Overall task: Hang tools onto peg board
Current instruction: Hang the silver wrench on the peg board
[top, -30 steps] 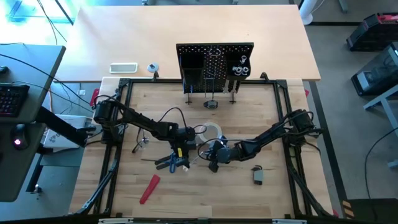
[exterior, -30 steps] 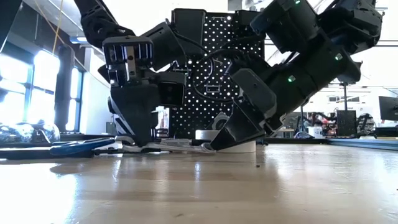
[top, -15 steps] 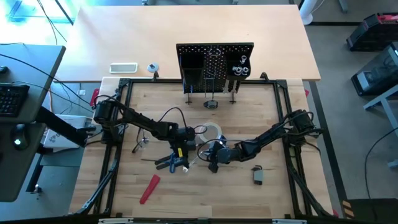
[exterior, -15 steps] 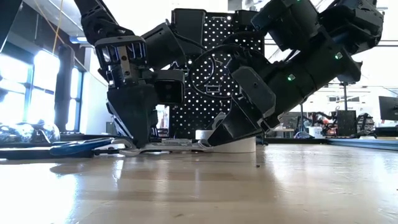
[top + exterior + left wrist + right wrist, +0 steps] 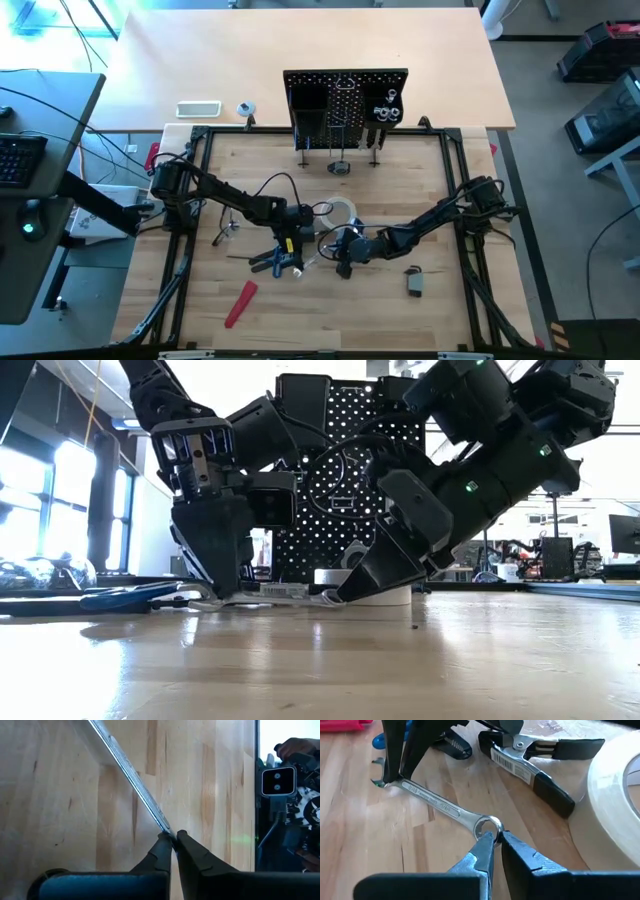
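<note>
Wooden work table [image 5: 330, 310] carries everything; at its far edge the black perforated metal peg board [image 5: 345, 98] stands upright on thin legs, a few items already hanging at its right side. It is well apart from the arms, so nothing is being hung yet.

Both arms are bent low to mid-table. The white tape roll [image 5: 620, 795] lies just beside them. Blue-handled pliers [image 5: 272, 262] and a flat red-handled tool [image 5: 240, 303] lie nearer the front edge.

The thing in hand is the slim silver combination wrench [image 5: 437, 807], tilted on its edge just off the wood. Left gripper [image 5: 172, 839] is clenched on its open-jaw end. Right gripper [image 5: 495, 840] is pinched on the rim of the ring end, one fingertip inside the ring. Judgement: a flat, thin tool is hard to lift from one end, so the two grippers hold both ends to raise it together.

Against the frames a second back, the arms sit in nearly the same places; the left gripper's jaws have closed down the last bit onto the wrench, and the wrench is held just above the table.
</note>
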{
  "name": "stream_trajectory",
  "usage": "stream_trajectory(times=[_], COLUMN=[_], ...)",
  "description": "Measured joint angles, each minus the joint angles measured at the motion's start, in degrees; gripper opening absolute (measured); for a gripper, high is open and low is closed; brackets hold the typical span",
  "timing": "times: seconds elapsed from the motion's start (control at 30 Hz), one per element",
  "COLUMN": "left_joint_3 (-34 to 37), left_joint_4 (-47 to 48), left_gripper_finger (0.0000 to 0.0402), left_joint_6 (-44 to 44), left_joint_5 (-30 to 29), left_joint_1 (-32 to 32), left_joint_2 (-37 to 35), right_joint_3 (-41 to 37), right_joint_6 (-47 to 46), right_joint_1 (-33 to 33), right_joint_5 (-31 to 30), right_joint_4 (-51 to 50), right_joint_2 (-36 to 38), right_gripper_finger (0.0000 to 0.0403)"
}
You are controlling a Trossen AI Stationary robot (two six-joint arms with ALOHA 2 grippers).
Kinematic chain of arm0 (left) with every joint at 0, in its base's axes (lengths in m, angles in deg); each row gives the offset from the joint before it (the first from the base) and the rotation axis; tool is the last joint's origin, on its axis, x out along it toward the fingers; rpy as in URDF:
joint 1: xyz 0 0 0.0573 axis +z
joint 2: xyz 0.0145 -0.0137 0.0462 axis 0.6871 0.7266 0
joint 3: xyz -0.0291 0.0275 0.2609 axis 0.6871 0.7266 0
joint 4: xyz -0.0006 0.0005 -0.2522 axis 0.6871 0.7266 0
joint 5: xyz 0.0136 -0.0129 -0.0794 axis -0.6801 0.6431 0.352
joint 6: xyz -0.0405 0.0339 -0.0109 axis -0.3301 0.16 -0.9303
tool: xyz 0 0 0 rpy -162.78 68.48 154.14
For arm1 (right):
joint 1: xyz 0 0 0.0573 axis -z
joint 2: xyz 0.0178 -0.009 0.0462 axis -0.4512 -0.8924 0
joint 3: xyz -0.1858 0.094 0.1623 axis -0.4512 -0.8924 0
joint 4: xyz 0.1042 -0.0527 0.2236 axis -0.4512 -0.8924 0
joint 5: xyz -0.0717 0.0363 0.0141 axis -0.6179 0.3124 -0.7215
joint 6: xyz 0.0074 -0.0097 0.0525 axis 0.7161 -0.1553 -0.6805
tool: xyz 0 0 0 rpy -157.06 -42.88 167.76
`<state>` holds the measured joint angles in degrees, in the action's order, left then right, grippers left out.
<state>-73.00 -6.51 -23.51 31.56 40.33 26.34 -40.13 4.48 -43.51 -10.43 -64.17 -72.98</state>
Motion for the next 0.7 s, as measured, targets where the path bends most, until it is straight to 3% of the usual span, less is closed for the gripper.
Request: stream_trajectory(times=[0.7], left_joint_3=[-1.41], left_joint_4=[4.29], left_gripper_finger=[0.0001], left_joint_6=[5.26], left_joint_5=[-0.26], left_joint_1=[-1.54], left_joint_2=[0.06], right_joint_3=[0.02], right_joint_6=[1.88], right_joint_1=[-0.66], right_joint_5=[-0.77], right_joint_4=[1.32], right_joint_2=[0.0], right_gripper_finger=[0.0028])
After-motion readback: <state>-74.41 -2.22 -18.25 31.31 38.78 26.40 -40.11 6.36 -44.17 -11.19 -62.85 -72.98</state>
